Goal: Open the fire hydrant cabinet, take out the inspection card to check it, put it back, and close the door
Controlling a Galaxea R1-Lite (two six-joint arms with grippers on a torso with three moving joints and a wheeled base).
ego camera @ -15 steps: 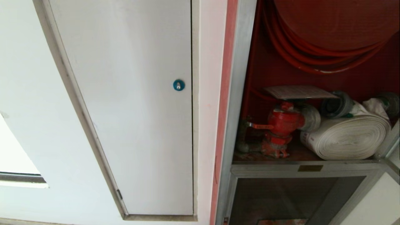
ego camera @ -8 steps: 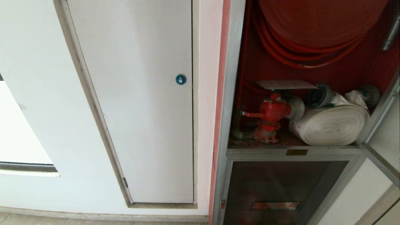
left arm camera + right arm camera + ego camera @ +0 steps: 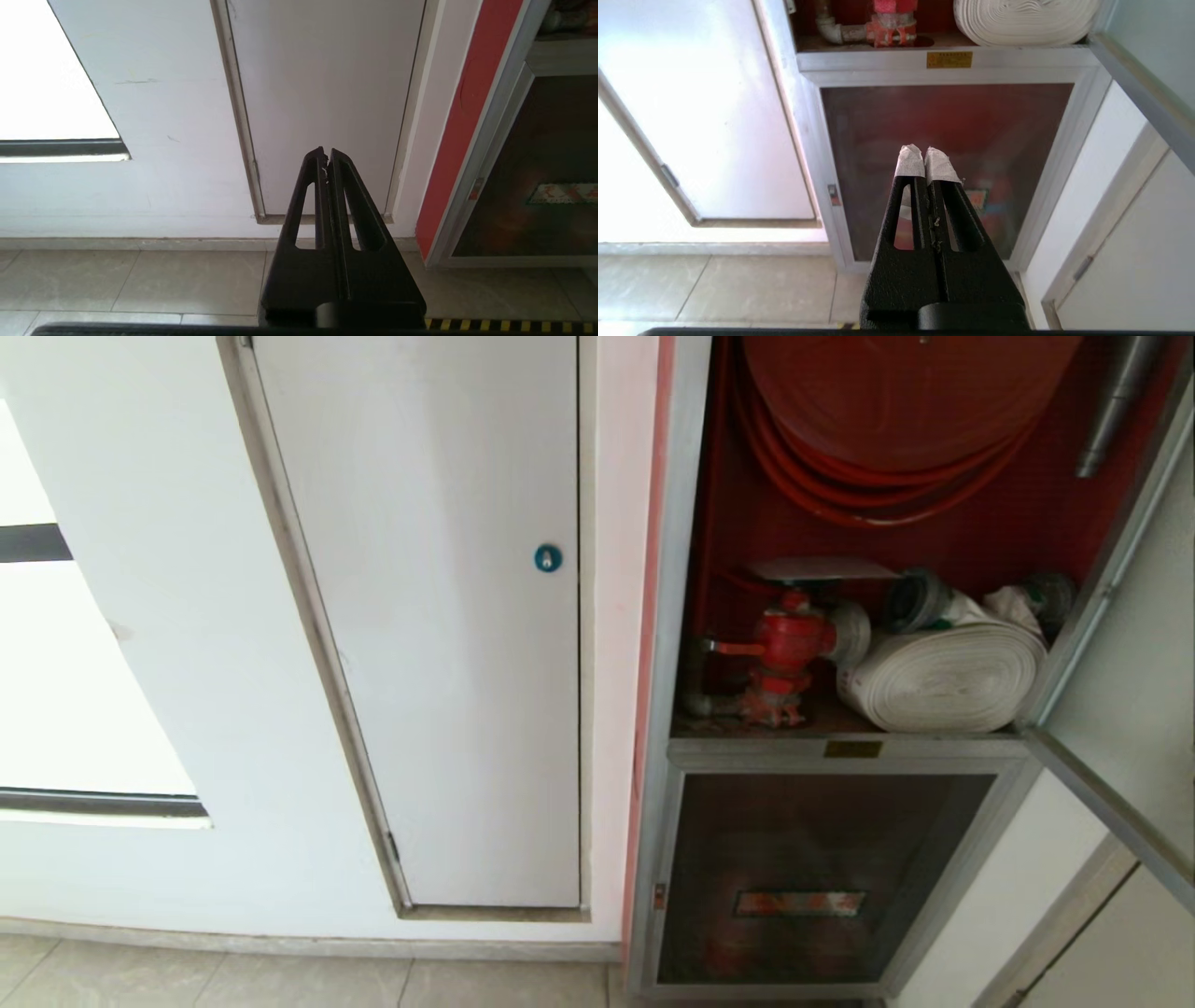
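Brass plate (image 3: 949,59) on the fire hydrant cabinet (image 3: 665,616), unreadable.

Fire hydrant cabinet (image 3: 670,616): brushed aluminium frame, red painted interior. Rolled hose (image 3: 943,677): white woven cloth. Lower panel (image 3: 822,859): dark glossy glass.

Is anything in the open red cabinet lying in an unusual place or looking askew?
One thing stands out: the flat white inspection card lies loose and level on top of the red valve, not in any holder. Beside it, the white rolled hose lies level on the shelf. Nothing looks spilled or broken.
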